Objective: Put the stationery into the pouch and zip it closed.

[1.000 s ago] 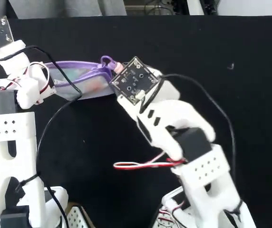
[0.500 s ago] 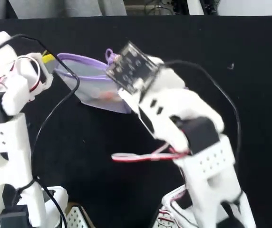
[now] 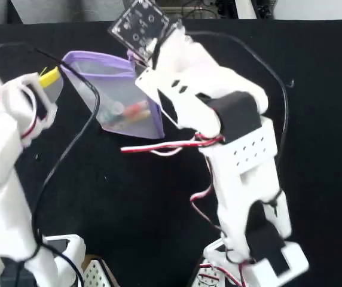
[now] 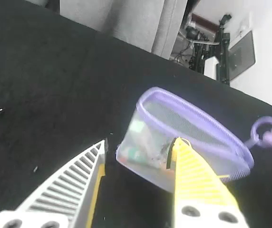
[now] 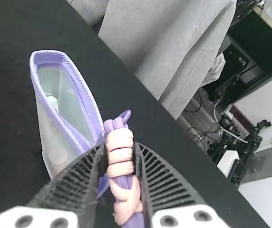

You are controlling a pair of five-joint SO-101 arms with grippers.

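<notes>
Across the whole field of play, black table (image 3: 314, 119), near edge to far. Up the right-centre, big white right arm (image 3: 237, 155), bent over toward the far left. Down the left side, left arm (image 3: 3, 161), white too, leaning in from the near corner.

Between the two, at the far centre-left: pouch (image 3: 120, 98), clear-sided with a purple zip rim, mouth gaping wide. Tilted, rim to the far side, bottom corner pointing near (that corner hangs clear of the table).

On to the right gripper (image 5: 119, 147): fingers clamped tight on the pink braided pull (image 5: 121, 166) at the pouch's right end, squeezing it from both sides.

Over to the left gripper (image 4: 140, 141): fingers spread well apart, holding nothing, yellow fingertip (image 3: 48, 76) parked just beside the rim's left end.

Dangling by the pull, a small purple ring (image 4: 264, 129). And down in the bottom of the pouch, stationery (image 3: 129, 112), small bits of red and green showing through the clear wall.
</notes>
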